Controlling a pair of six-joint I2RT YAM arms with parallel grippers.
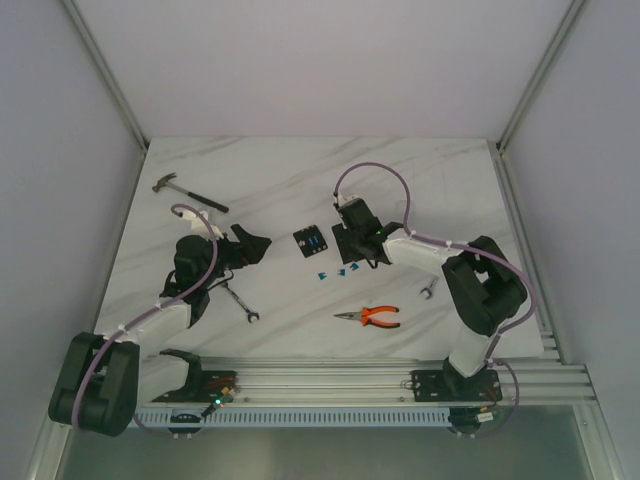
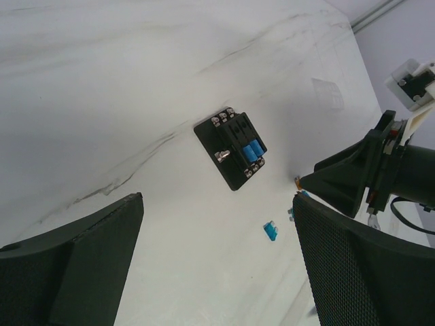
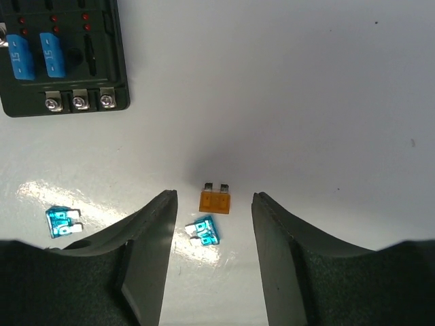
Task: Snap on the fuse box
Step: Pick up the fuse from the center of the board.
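The fuse box lies flat in the middle of the white marble table, a small black square with two blue fuses seated in its slots. The left wrist view shows the fuse box ahead of my left gripper, which is wide open over bare table. My left gripper sits to the box's left. My right gripper hangs just right of the box, pointing down. Its jaws are open either side of a loose orange fuse and a blue fuse, touching neither. The fuse box is at the upper left there.
Another loose blue fuse lies left of the right gripper's fingers. A hammer lies at the back left, a wrench beside the left arm, orange-handled pliers at the front, and a small wrench near the right arm.
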